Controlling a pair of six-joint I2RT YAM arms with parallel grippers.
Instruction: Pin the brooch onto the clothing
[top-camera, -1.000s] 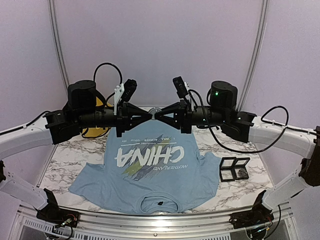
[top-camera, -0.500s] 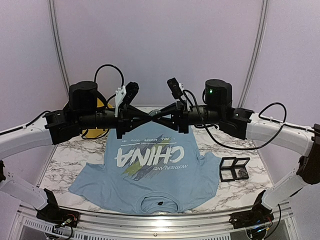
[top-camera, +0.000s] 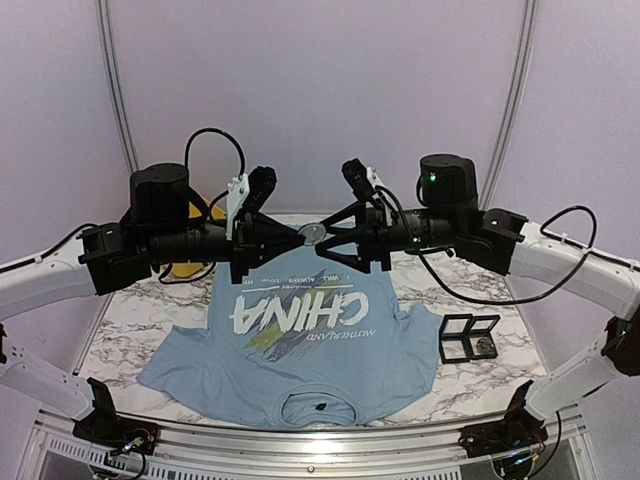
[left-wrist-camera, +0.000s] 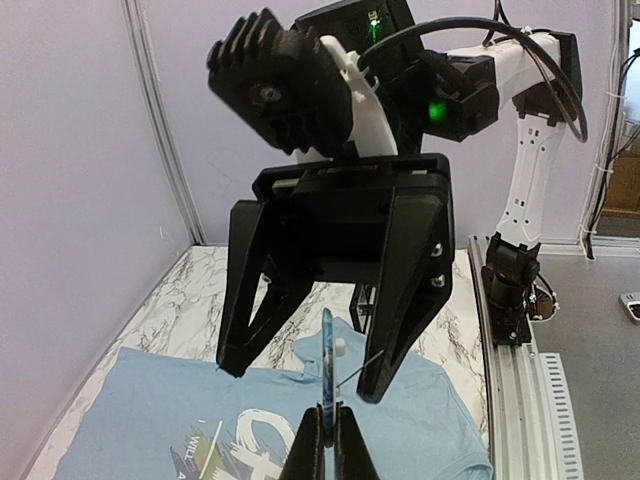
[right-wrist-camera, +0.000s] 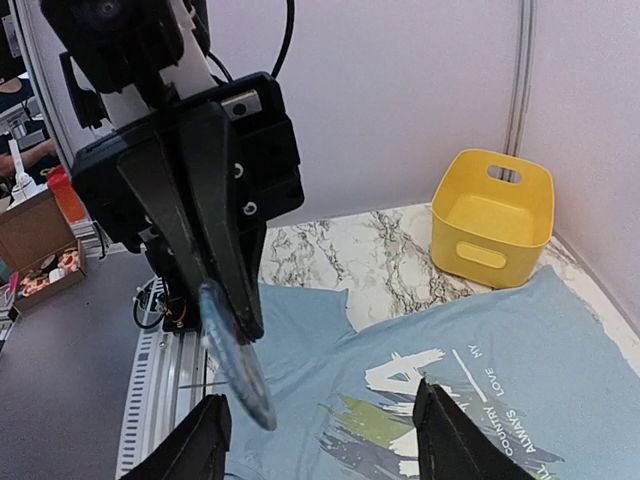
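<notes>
Lilac walls back a marble-topped table (top-camera: 120, 330), and above it the two arms meet tip to tip. Up there the left gripper (left-wrist-camera: 329, 420) is clenched on the lower edge of the brooch (left-wrist-camera: 327, 365), a thin, round, bluish disc held upright and edge-on to its own camera, with a fine pin jutting sideways. Facing it, the right gripper (right-wrist-camera: 320, 440) has its fingers spread wide and holds nothing. Below, the clothing (top-camera: 300, 350), light blue with white CHINA lettering, lies flat on the table, collar toward the arm bases and hem toward the far wall.

Held level in mid-air, your left end effector (left-wrist-camera: 326, 428) pinches the brooch (left-wrist-camera: 328, 352); facing it, your right end effector (top-camera: 328, 241) gapes wide.
</notes>
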